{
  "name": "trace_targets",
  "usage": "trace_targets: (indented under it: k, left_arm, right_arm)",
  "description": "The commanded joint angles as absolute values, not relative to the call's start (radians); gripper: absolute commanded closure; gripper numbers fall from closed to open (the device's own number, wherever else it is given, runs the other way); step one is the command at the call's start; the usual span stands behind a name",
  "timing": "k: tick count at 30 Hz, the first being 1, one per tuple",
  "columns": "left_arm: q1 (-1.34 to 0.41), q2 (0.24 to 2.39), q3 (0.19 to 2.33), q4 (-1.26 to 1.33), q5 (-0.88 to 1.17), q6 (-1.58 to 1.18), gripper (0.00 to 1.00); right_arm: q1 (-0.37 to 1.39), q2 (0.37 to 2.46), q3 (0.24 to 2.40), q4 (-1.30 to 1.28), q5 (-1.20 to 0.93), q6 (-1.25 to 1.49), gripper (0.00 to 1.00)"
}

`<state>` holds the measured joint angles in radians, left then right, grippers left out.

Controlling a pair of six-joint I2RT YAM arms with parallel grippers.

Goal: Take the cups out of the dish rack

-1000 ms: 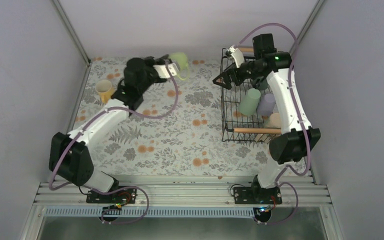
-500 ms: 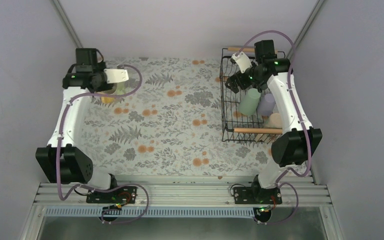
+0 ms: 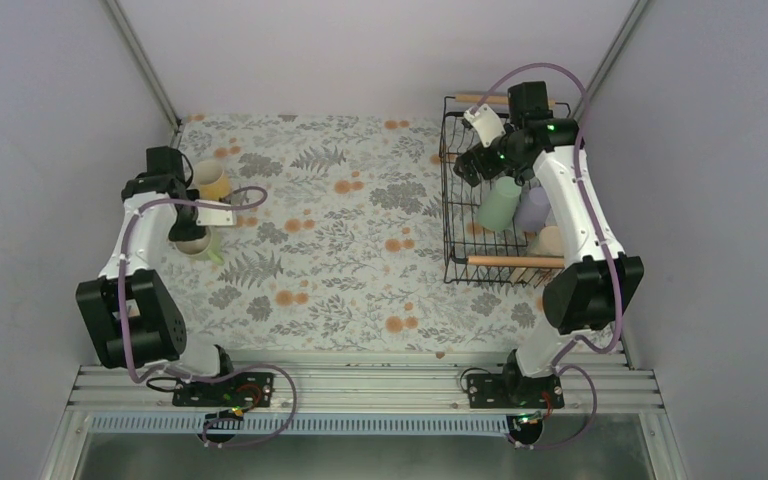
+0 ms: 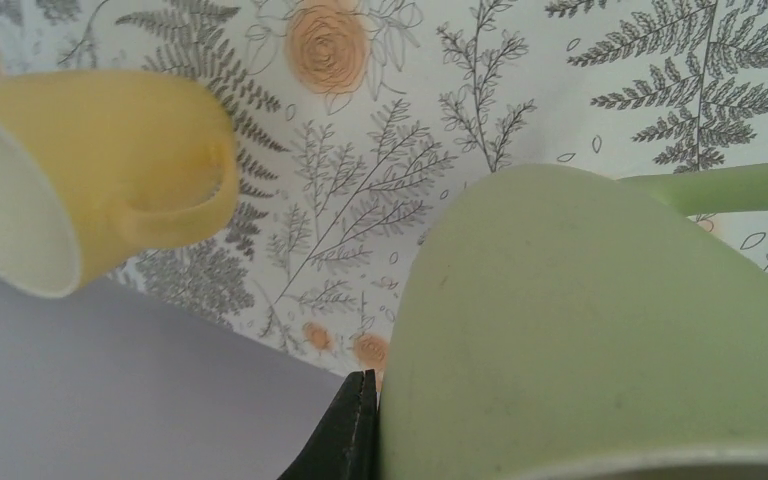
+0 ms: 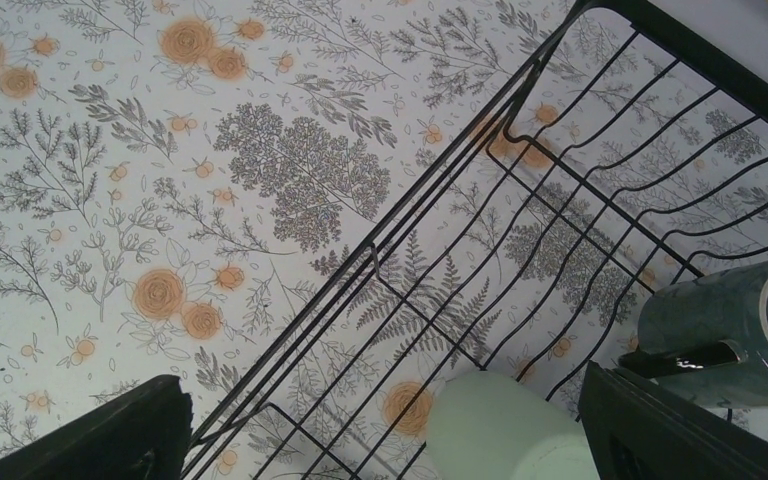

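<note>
Olive green fills the lower right of the left wrist view. The left gripper (image 3: 193,236) is closed on the olive green mug (image 4: 600,330), one black finger (image 4: 355,432) flat against its outer wall and the other hidden from us. The mug's handle points away from that finger. We cannot tell whether its base touches the floral cloth (image 4: 380,150). The yellow mug (image 4: 100,170) stands beyond that finger, apart from the held mug.

We find the right gripper (image 5: 382,385) spread wide and holding nothing, hanging over the side wall of the dish rack (image 5: 705,46), whose wires run beneath the gap between its fingers. Below that gap, nearer the right-hand finger, lies the mint green mug (image 5: 500,425). The dark green mug (image 5: 720,330) sits just past that finger. The lavender mug (image 3: 532,208) and the beige mug (image 3: 550,240) lie in the rack behind the gripper, toward its arm's base.
</note>
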<state>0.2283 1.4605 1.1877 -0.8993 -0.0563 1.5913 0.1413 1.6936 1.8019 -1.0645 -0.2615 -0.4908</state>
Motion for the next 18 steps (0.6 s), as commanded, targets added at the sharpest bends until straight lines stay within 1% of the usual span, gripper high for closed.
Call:
trace_targets:
  k: [1,6,18]
  left_arm:
    - [0.238,1.497,1.178,-0.858,-0.085,1.641,0.98]
    - [0.24,1.554,1.158,-0.853,-0.152,1.627,0.98]
    - [0.239,1.595,1.129,-0.82,-0.16,1.623,0.98]
  right_arm:
    - [0.134,1.636,1.782,-1.049,-0.228,-0.513,0.0]
    - [0.131,1.6,1.749,-1.052,-0.216,-0.529,0.0]
    - [0.127,1.544,1.723,-1.066,-0.203,-0.545,0.0]
